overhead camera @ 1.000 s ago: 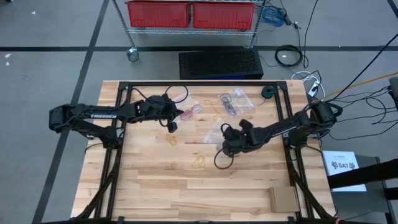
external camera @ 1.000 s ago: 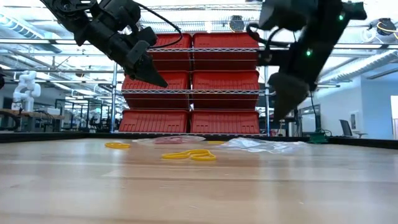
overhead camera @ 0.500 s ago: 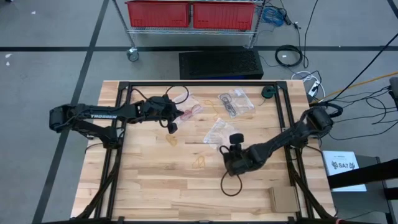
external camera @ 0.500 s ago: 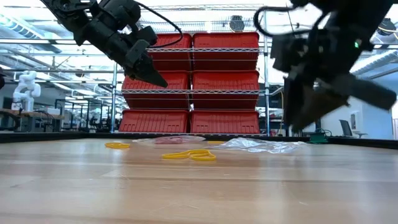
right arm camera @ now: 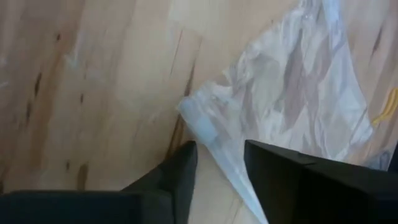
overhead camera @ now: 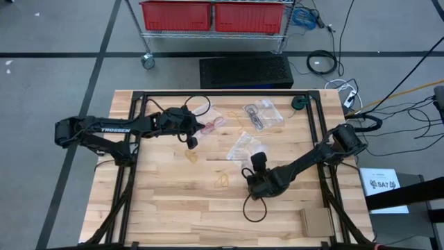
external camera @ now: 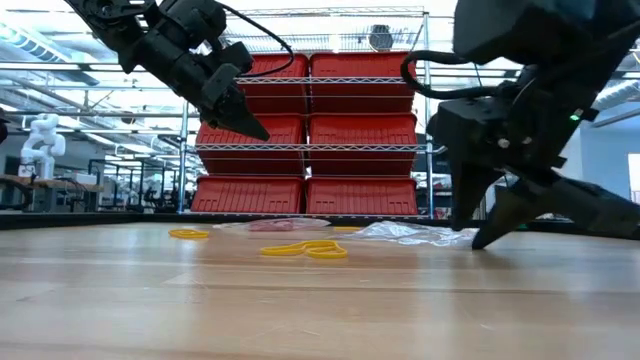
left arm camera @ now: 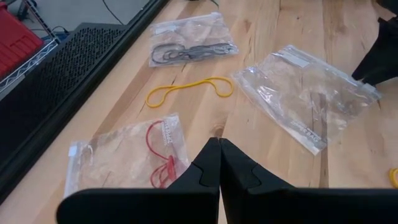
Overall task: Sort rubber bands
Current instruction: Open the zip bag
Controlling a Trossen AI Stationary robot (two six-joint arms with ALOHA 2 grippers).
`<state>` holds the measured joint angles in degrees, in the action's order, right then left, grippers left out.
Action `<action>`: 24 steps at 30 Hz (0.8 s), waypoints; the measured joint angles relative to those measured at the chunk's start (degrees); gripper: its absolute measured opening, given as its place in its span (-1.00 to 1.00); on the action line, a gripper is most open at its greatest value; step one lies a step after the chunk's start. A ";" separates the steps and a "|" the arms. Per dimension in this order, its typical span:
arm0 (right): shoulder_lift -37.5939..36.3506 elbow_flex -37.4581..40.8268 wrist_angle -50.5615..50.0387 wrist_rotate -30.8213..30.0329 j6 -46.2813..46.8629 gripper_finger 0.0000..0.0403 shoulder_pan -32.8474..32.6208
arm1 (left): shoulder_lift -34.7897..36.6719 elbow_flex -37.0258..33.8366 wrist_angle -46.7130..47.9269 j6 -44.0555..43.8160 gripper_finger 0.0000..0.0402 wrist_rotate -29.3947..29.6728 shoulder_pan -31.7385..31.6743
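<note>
Right gripper parted over clear bag, left gripper closed

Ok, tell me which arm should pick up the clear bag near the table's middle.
Right. The right hand is open and low at the clear bag's edge; the left hand is shut and raised, near the bag of red bands.
</note>
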<state>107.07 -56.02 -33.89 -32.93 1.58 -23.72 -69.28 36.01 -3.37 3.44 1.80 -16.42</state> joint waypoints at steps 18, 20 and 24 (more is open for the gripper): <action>-1.17 -11.93 1.73 5.60 2.43 -1.00 5.38 | 0.00 0.00 -1.05 0.42 -0.99 -0.67 0.77; -1.62 -15.62 -0.89 7.10 3.50 -1.00 5.26 | 0.00 0.00 -1.59 0.48 -0.99 -1.54 1.38; -3.29 -21.05 -4.33 7.88 5.31 -1.00 5.26 | 0.00 0.00 -4.66 0.27 -0.99 -8.54 2.63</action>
<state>103.79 -77.07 -38.22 -25.06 6.89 -18.47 -69.28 36.01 -8.03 3.71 -6.74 -13.79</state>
